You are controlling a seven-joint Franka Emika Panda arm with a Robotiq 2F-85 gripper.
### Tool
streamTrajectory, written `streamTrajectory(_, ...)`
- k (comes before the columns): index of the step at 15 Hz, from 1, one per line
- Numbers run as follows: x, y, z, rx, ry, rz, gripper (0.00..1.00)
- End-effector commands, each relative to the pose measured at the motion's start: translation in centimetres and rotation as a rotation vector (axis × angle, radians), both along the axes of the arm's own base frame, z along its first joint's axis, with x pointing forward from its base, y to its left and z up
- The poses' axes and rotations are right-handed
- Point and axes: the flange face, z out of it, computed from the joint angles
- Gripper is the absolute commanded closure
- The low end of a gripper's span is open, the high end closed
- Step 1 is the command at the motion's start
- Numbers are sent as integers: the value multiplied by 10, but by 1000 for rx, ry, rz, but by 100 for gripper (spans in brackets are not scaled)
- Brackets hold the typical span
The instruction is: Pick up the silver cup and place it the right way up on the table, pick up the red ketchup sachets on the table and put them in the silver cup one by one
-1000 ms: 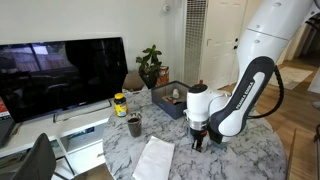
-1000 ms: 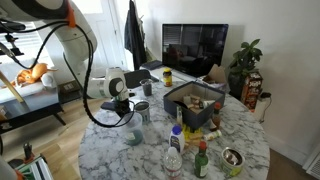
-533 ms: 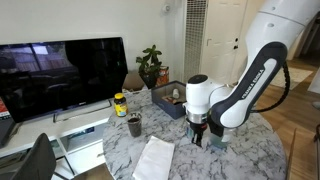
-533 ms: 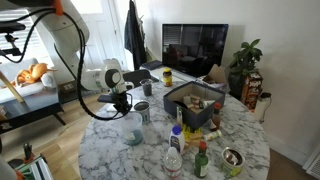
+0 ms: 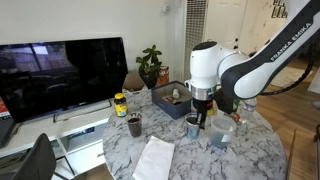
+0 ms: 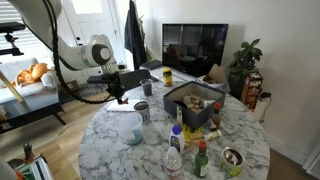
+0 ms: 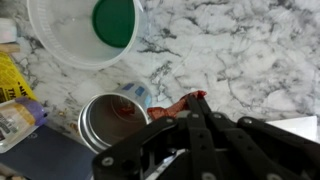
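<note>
Fingers (image 7: 203,118): narrow, drawn together to a point. In the wrist view a red ketchup sachet (image 7: 180,102) is pinched at their tips and sticks out to the left of them. In both exterior views the fingers (image 5: 201,112) (image 6: 119,93) point straight down and hang above the bench (image 7: 260,50), clear of its surface.

Silver cup (image 7: 112,122): stands upright on the bench with its mouth facing the wrist camera. In the wrist view it sits just left of the fingertips and slightly lower in the frame. It does not touch the fingers. A red patch shows inside it, against the near wall. In an exterior view the silver cup (image 5: 192,128) stands directly below the fingers. In an exterior view it (image 6: 143,110) appears beside and below them.

Silver cup's label: blue, printed on the cup's outside. It shows beside the cup rim on the side towards the fingertips.

Clear plastic cup (image 7: 60,45): stands beyond the silver cup, well apart from the fingers. It is upright, with a green disc at its bottom.

Dark tray (image 7: 40,155): its corner lies just beside the silver cup, on the side away from the fingers.
</note>
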Motion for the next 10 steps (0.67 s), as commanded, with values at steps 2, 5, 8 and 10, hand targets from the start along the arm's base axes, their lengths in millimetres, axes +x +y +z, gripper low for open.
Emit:
streamTrajectory(2,11,-23,25,20,-72,-38,100)
streamTrajectory(5,25,-42,24,41,-101,-81,100)
streamTrajectory(8,36,-55,20,71,-140,-111,100)
streamTrajectory(10,41,-60,18,89,-164,-123,97)
